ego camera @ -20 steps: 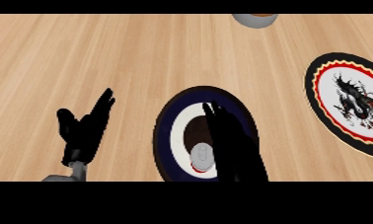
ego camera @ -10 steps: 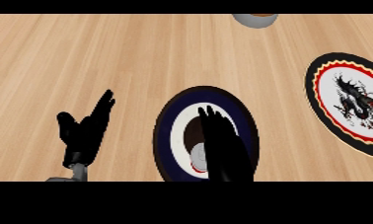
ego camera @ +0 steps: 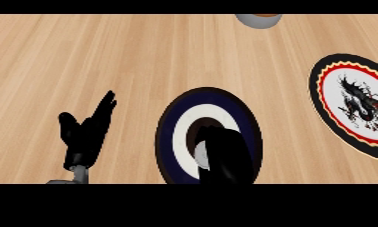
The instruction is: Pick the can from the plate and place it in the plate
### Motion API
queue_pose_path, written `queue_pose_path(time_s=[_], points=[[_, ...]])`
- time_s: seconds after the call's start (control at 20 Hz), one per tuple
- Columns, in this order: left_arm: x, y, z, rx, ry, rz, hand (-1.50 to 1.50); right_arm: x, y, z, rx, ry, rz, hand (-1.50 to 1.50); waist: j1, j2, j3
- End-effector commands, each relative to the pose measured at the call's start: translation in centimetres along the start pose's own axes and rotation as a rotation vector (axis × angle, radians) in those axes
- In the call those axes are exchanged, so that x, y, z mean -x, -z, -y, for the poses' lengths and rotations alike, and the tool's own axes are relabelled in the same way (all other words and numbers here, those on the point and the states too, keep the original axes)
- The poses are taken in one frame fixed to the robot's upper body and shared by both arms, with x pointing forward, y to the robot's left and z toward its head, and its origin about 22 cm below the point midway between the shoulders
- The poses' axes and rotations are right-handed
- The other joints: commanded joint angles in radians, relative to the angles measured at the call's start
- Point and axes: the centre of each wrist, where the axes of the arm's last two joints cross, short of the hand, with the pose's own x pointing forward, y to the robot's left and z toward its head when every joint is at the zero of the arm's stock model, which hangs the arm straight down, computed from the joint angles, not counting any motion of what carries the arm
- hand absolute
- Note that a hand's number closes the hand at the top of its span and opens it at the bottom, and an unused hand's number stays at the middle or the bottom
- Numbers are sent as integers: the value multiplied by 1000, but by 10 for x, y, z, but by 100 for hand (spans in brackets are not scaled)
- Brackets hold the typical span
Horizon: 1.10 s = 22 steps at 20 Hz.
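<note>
Head view. The wooden counter (ego camera: 148,56) carries two plates. The ringed plate (ego camera: 171,131), dark blue and white with a dark centre, lies at the lower middle, and its near edge is cut off at the bottom of the view. The can (ego camera: 198,152) stands in this plate, left of centre. Only a small pale grey patch of it shows, as the rest is covered by the right hand (ego camera: 225,157).

The right hand comes in from the lower edge over the ringed plate. Its fingers appear curled round the can, though the dark hand against the dark plate makes the grasp hard to read.

The patterned plate (ego camera: 328,102), red and black at the rim with a dark figure on white, lies well apart at the right. It holds nothing, and the right edge cuts it off.

A grey vessel (ego camera: 258,20) sits at the top edge. Only its lower part shows, so its contents cannot be told.

The left hand (ego camera: 87,133) rests at the lower left, clear of both plates, with its fingers straight and released.
</note>
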Motion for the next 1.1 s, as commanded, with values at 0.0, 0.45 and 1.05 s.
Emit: queue_pose_path(time_s=[0.0, 0.45, 1.05], points=[[20, -5, -12, 2, -20, -66, 0, 5, -4, -24, 15, -45, 15, 150, -1, 7, -5], [11, 1, 0, 4, -27, -64, 0, -8, 13, 22, 435, 97, -29, 150, -2, 7, -5], [5, 6, 6, 23, -4, -56, 0, -9, 81, 89, 1006, 276, -468, 150, 16, 11, -5]])
